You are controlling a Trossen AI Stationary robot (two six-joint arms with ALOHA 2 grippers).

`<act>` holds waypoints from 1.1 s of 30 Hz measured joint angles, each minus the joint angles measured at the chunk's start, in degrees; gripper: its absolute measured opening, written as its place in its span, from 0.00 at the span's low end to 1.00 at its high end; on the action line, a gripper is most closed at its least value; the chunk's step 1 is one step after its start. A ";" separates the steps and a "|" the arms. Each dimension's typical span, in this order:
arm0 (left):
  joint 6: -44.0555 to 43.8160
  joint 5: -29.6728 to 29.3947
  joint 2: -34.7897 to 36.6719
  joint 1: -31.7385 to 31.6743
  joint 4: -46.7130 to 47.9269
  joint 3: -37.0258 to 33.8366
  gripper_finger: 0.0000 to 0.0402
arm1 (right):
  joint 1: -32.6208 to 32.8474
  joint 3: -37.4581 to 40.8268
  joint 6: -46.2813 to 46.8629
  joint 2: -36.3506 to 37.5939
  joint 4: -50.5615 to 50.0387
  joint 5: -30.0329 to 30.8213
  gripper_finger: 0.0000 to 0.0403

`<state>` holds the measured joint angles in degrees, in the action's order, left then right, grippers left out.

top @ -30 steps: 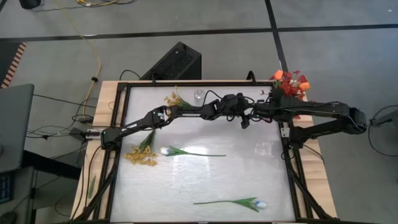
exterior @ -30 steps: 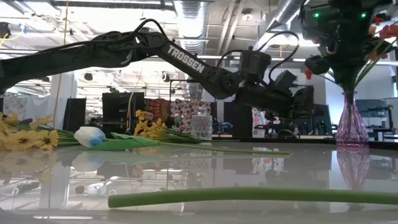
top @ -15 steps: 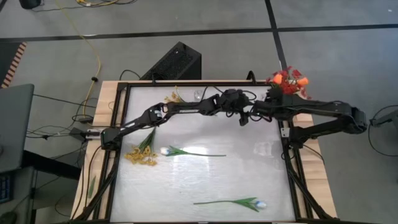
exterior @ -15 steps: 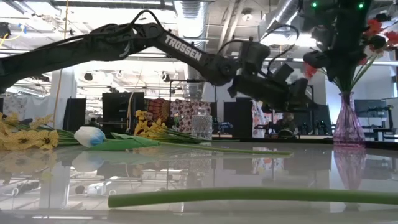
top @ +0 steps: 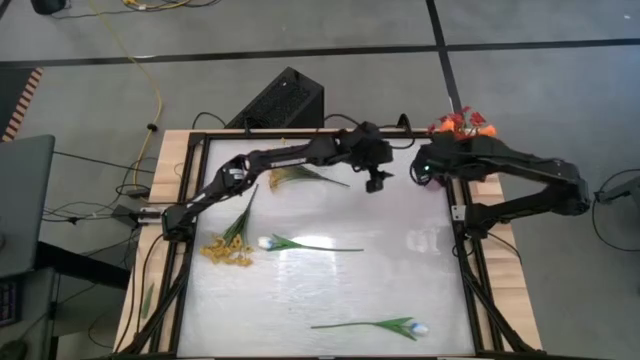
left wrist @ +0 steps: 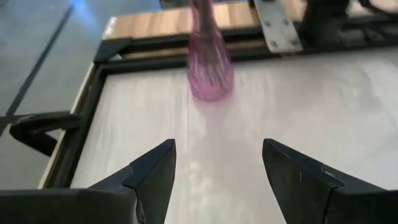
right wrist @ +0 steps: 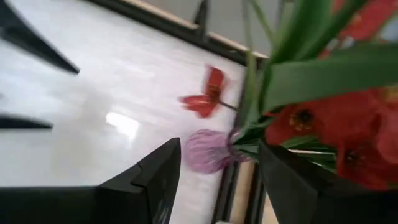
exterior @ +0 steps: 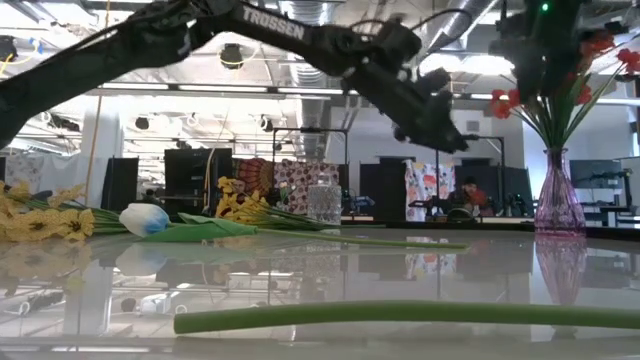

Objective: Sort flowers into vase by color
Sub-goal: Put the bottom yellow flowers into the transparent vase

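Red and orange flowers [top: 462,124] in pink vase [exterior: 558,204], table's [top: 330,290] far right corner.
Right gripper [top: 424,170] released beside vase; left gripper [top: 377,182] spread, empty, mid-table near far edge.

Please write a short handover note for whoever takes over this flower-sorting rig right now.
Left gripper: open, empty, raised over the table's far side.
Right gripper: open, empty, beside the pink glass vase.
Done: the red and orange artificial flowers stand in that vase at the far right corner.
Left: two yellow sprays, one at the far edge and one at the left edge, and two white tulip buds, one mid-table and one near the front, all lie on the table.
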<state>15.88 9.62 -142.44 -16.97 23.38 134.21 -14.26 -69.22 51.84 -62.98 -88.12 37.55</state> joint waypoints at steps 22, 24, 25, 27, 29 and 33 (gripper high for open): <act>0.58 -8.15 29.69 2.58 51.07 -0.52 0.57 | 26.37 -19.00 -18.62 -3.37 26.12 -19.31 0.59; -2.00 -8.42 32.75 3.69 54.63 -0.60 0.57 | 30.60 -17.68 -20.60 -5.57 28.23 -18.72 0.59; -3.18 -8.73 34.35 4.66 55.66 -1.29 0.57 | 32.46 -17.16 -21.23 -6.64 28.83 -17.75 0.59; -5.66 -10.48 38.38 6.96 56.13 -4.14 0.57 | 35.93 -16.61 -21.49 -9.26 28.84 -14.52 0.59; -8.31 -13.70 42.89 10.22 55.90 -9.19 0.57 | 38.98 -16.29 -21.49 -12.09 29.07 -10.03 0.59; -15.13 -22.54 53.90 18.18 49.10 -25.30 0.57 | 44.13 -14.21 -21.51 -18.10 31.40 -3.50 0.59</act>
<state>0.75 -12.93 -88.53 1.21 72.48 108.91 29.87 -83.43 30.33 -81.08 -56.72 34.04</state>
